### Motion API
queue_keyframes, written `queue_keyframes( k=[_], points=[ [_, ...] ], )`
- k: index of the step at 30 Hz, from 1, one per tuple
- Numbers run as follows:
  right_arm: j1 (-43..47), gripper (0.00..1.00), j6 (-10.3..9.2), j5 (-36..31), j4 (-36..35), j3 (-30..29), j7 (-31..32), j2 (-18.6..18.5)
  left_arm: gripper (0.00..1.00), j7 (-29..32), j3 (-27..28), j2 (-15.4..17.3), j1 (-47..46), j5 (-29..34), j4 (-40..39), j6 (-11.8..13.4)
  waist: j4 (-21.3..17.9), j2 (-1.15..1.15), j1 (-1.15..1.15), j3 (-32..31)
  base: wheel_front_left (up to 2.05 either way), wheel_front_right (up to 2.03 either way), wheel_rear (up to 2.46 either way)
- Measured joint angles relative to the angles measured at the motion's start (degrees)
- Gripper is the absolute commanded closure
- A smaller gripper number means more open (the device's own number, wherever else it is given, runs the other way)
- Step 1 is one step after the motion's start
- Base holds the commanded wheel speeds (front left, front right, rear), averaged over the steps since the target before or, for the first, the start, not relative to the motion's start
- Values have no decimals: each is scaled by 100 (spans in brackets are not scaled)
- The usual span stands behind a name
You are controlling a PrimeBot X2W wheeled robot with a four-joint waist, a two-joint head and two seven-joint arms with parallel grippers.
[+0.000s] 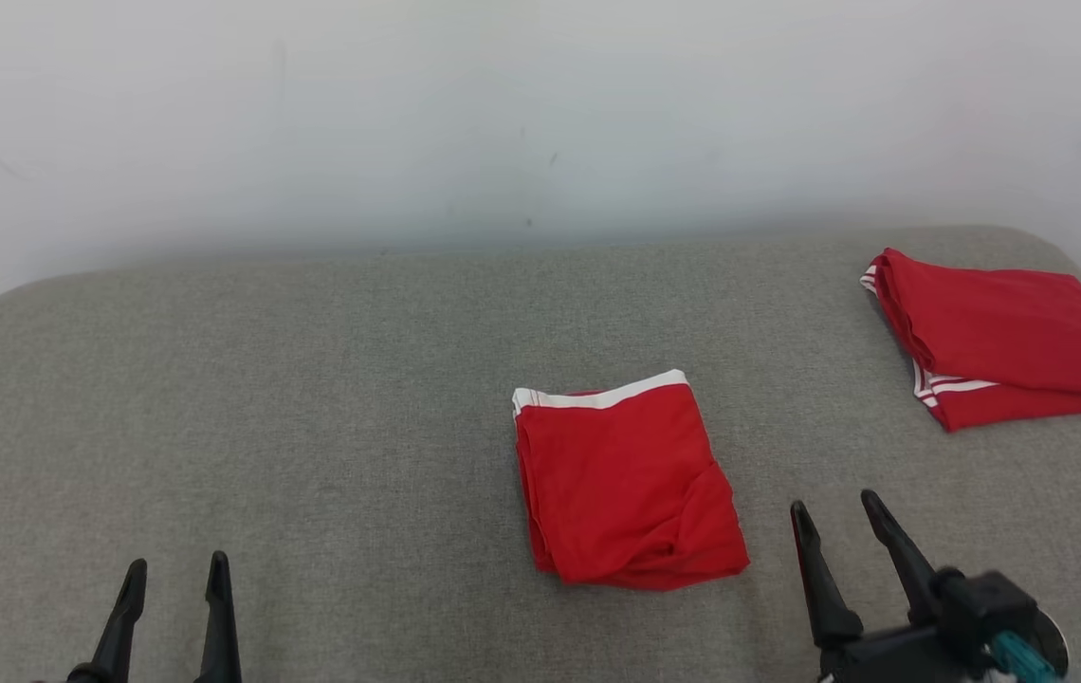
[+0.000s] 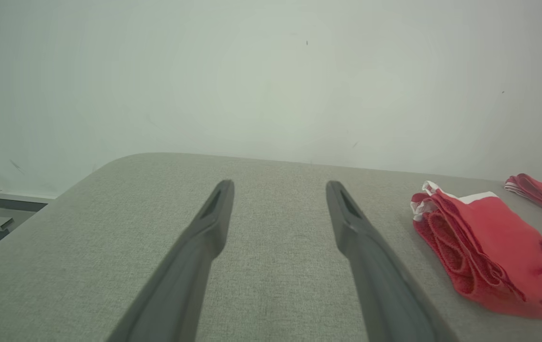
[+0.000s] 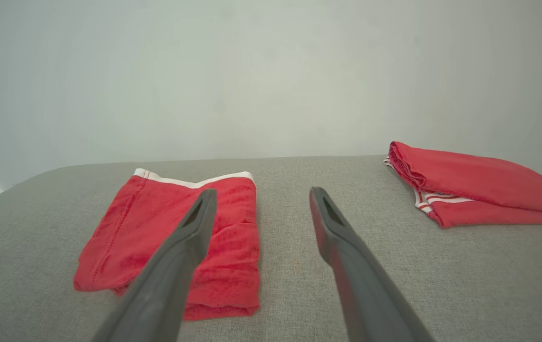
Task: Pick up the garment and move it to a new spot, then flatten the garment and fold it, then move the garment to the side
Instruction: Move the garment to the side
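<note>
Garment (image 1: 626, 484) first: it is red and folded into a compact rectangle, with a white band (image 1: 597, 394) along its far edge. It lies flat near the middle of the grey fabric-covered worktop (image 1: 313, 427), a little right of centre. Its near right corner looks rumpled to me, the layers bunching there instead of lying square. My left tool (image 1: 176, 562) sits over the near left part of the worktop, well apart from the cloth. Its two dark fingers are spread wide with nothing between them; through its wrist camera I see bare grey fabric in the gap. My right tool (image 1: 834, 501) is over the near right part of the worktop, fingers likewise spread wide and gripping nothing. From the head camera it stands just beside the folded piece without touching it. A second red garment (image 1: 1005, 332), folded and showing thin white stripes at one end, rests at the far right corner of the worktop, well apart from the first. A pale wall (image 1: 503, 114) rises behind the worktop's far edge.
</note>
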Motion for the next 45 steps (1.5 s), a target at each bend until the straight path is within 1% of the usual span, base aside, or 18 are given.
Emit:
queue_keyframes(
  k=[8,11,17,22,26,34,35,36,37,38,42,45],
  points=[
    [-1042,0,0,-18,516,278,437,-191,0,-1,-99,-5,-90,13,30,-16,167,0,0,69,0,0,0],
    [-1421,0,0,-23,810,307,625,-235,0,0,-145,-7,-131,19,42,-16,253,0,0,136,0,0,0],
    [-2062,0,0,-11,1625,331,1042,-272,0,0,-207,-9,-311,10,85,-19,431,0,0,343,0,0,0],
    [-2375,0,0,194,2375,369,1138,-289,0,0,-315,-14,-482,4,137,-25,589,0,1,529,0,0,0],
    [-2593,0,0,244,2924,505,1081,-315,0,0,-405,-20,-634,-10,157,-33,722,1,1,683,0,0,0],
    [-2987,0,0,356,3999,678,938,-231,0,0,-485,-35,-756,-29,221,-33,887,1,1,939,0,0,0],
    [-3018,10,0,389,4095,710,920,-208,0,0,-494,-38,-776,-31,222,-33,899,1,1,961,0,0,0],
    [-3060,49,0,439,4168,739,882,-190,0,0,-498,-42,-782,-34,222,-33,908,1,1,978,0,0,0],
    [-3112,72,0,485,4231,772,859,-177,0,0,-491,-46,-782,-35,231,-33,911,1,0,993,0,0,0],
    [-3161,100,0,530,4287,817,832,-172,0,-1,-471,-46,-783,-40,238,-33,903,1,0,1006,0,0,0],
    [-3349,100,19,592,4439,1028,682,-202,0,0,-439,-47,-823,-52,276,-33,821,1,0,1039,0,0,0],
    [-3571,100,19,606,4472,1236,610,-355,0,0,-430,-54,-908,-52,248,-33,736,1,0,1091,0,0,0]
  ],
)
